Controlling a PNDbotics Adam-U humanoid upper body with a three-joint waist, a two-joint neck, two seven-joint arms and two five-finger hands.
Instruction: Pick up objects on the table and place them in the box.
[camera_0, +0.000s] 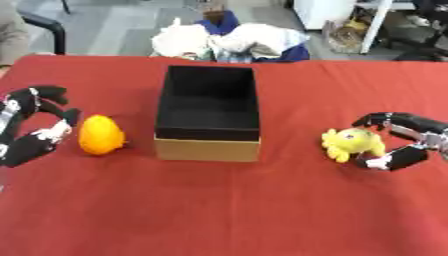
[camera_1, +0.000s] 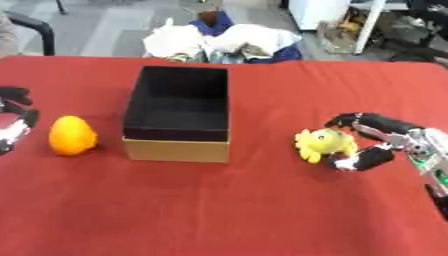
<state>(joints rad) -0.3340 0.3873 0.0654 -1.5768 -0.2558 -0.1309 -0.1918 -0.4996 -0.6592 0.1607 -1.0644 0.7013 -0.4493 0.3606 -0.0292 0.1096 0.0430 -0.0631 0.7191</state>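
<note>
A yellow plush toy lies on the red table toward its right edge, well to the right of the box. The right hand comes in from the right edge and brackets the toy: its upper fingers arch over the toy's far side and its thumb sits at the toy's near side, so the hand is curved around the toy at wide spread; whether the fingers actually press the toy cannot be told. The box stands near the middle of the table, somewhat toward the far edge, open at the top, with a black inside and a tan cardboard front wall; nothing shows inside it. To the left of the box, just beside its front left corner but apart from it, an orange egg-shaped object rests on the table. The left hand sits by the table's left edge, just left of the orange object, its fingers curled in a wide arc facing the object and holding nothing. Beyond the table's far edge lies a heap of white and blue cloth.
</note>
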